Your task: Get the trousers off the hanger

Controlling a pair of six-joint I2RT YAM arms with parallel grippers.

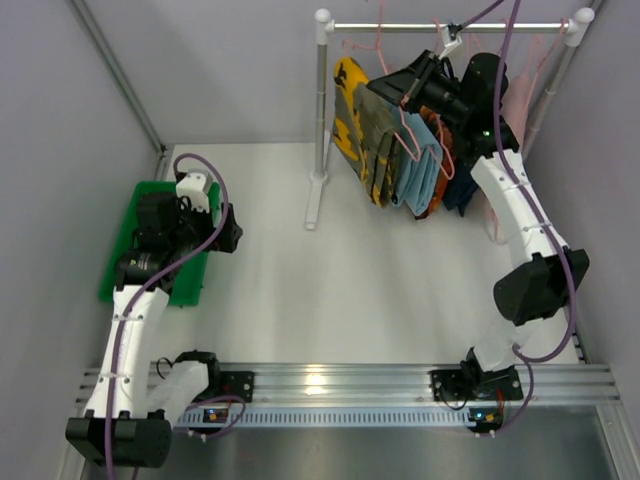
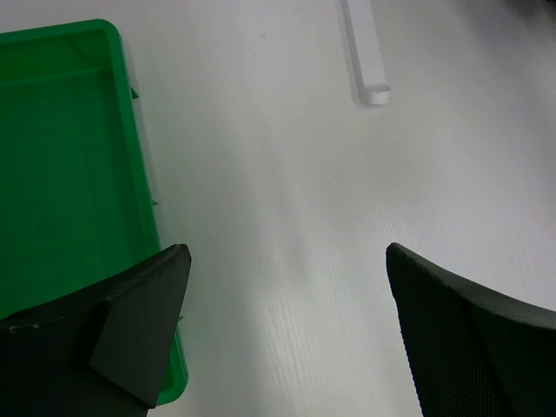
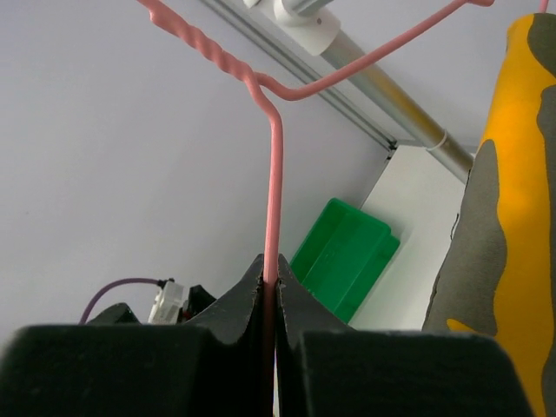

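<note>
Mustard-olive mottled trousers; salmon-pink hanger; green tray.

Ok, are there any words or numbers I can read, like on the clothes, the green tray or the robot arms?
No text can be read anywhere.
The trousers carry only a dark mottled print, no letters.
The green tray is plain.
The hanger in the right pincer bears no label.
The small board at the left arm's base: any marking is too small to read.
</note>
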